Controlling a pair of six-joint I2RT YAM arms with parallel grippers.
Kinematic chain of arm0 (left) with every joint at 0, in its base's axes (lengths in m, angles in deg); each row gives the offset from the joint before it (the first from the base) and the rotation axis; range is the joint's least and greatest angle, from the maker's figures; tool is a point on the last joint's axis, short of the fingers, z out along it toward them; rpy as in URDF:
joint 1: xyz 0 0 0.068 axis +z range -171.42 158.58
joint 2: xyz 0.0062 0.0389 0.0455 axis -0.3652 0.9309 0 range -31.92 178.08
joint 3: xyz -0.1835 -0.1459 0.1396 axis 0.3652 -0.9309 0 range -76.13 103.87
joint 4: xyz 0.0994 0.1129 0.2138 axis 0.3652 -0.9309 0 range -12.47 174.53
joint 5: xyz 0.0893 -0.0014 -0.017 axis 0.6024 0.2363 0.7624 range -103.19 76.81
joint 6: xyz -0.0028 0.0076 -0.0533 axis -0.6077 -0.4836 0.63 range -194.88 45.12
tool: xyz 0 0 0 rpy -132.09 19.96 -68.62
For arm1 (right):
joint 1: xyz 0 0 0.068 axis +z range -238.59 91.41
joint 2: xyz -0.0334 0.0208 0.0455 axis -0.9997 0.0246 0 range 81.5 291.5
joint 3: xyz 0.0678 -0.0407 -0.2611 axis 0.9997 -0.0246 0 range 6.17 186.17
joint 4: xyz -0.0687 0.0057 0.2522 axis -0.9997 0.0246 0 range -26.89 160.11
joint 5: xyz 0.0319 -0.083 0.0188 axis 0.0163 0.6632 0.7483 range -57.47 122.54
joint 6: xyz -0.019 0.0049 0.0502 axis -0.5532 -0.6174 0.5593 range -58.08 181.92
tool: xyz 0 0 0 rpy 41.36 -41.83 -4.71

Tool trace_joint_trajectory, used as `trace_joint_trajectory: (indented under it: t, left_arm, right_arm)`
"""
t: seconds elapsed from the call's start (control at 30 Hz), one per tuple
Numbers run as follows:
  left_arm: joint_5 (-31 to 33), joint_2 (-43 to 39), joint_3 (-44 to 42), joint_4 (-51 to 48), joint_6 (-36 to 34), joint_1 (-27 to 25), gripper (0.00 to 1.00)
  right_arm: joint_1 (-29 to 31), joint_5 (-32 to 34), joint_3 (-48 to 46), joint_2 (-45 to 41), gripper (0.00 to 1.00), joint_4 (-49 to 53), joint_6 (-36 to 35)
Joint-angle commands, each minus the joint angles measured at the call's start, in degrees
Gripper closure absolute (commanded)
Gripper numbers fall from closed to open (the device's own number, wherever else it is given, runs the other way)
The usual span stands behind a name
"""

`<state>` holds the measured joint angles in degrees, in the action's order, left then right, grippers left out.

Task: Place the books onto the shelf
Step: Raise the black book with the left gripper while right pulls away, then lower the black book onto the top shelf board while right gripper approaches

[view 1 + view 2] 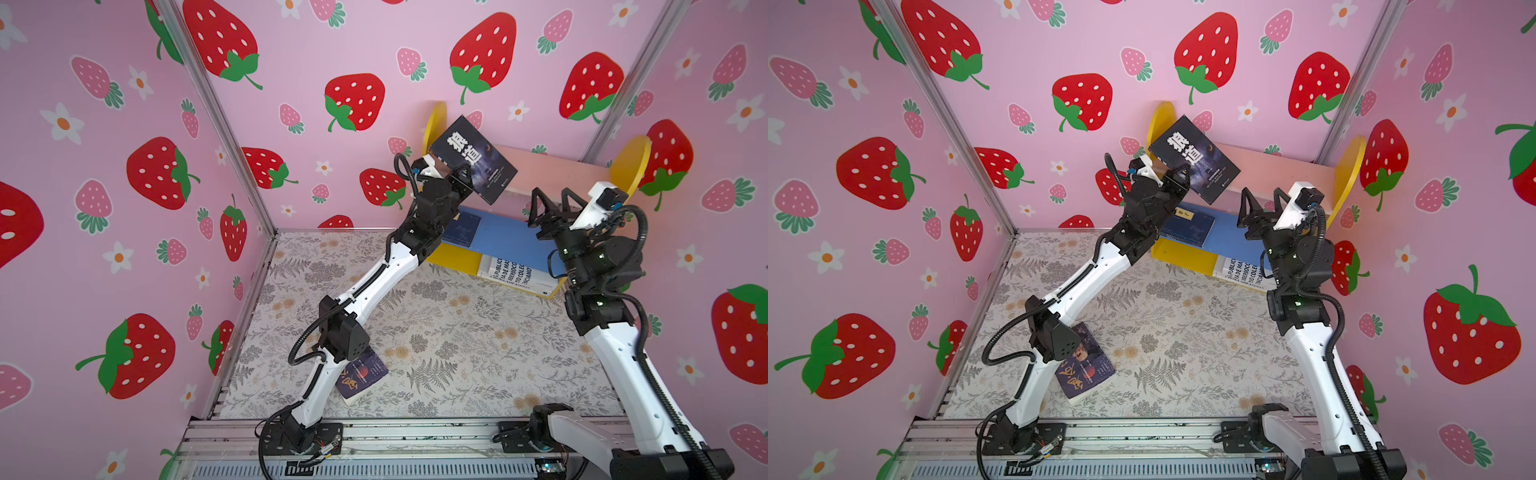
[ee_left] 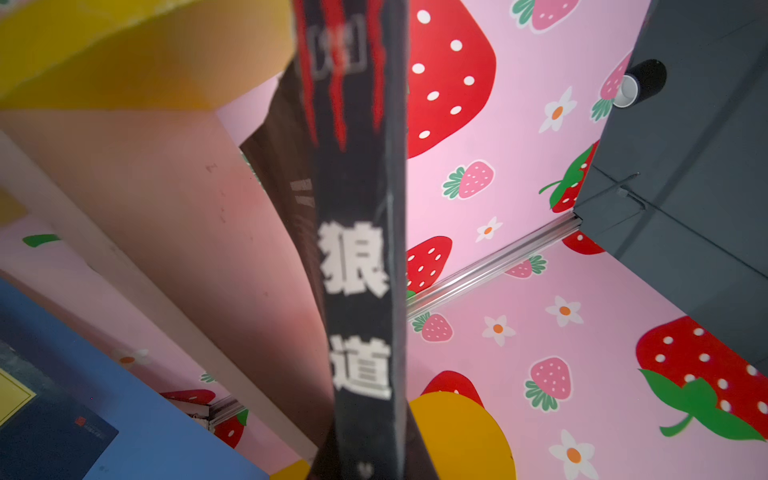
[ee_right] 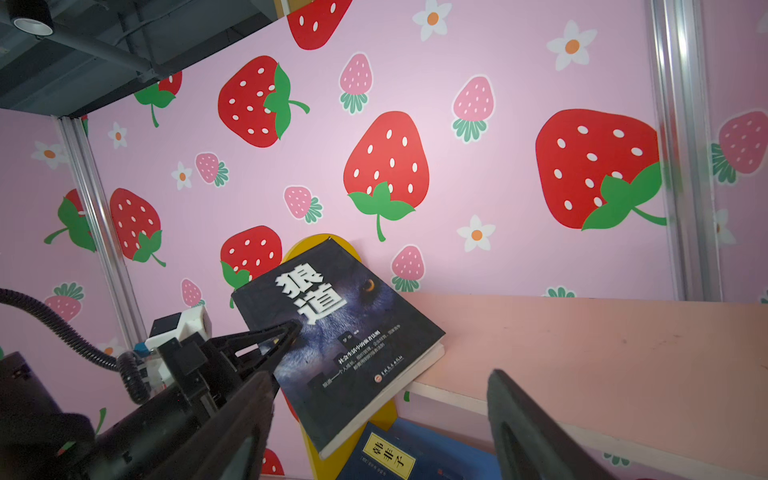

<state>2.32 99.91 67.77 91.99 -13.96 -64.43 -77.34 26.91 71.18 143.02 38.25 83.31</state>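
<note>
**At the left end of the shelf (image 1: 633, 160), a dark book (image 1: 473, 160) pinched near its spine**

The left gripper (image 1: 462, 174) is clamped on the dark book, jaws across both covers close to the spine. The left wrist view shows that spine running straight out between them. The book hangs tilted, front cover up, with one corner over the end of the pink board (image 1: 552, 170). Whether it touches the board I cannot tell. The right gripper (image 1: 555, 206) stands spread and empty just beside it, in front of the blue board (image 1: 515, 232).

As a judgement on handling, this is a thin paperback: light, with covers that bend and probably slide a little against hard fingers. Held near one edge, it will tend to swing about the grip and droop. The spine side looks the right place to hold, since the pages are bound there and cannot fan out. A hold on the open edge would let it gape.

A navy book (image 1: 461, 228) lies on the blue board, and white books (image 1: 513, 272) lie below it in the bottom of the shelf. A second dark book (image 1: 1086, 365) lies on the table (image 1: 436, 332), partly under the left arm.
</note>
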Motion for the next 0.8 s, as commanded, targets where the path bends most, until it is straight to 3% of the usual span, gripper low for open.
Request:
trace_joint_trajectory:
  t: [0.0, 0.3, 0.77]
  left_arm:
    - [7.8, -0.5, 4.8, 9.1, -1.8, -0.9, 1.00]
    - [12.9, 4.6, 8.1, 9.4, 3.1, -0.9, 1.00]
    - [9.8, 7.3, 9.6, 5.7, 8.0, 0.7, 0.76]
  right_arm:
    - [0.2, 0.8, -0.3, 1.2, 0.18, -6.8, -2.2]
    - [0.3, -0.9, -0.9, 3.8, 0.18, -9.5, -0.9]
    - [0.4, -3.1, -1.7, 7.9, 0.20, -11.4, 1.8]
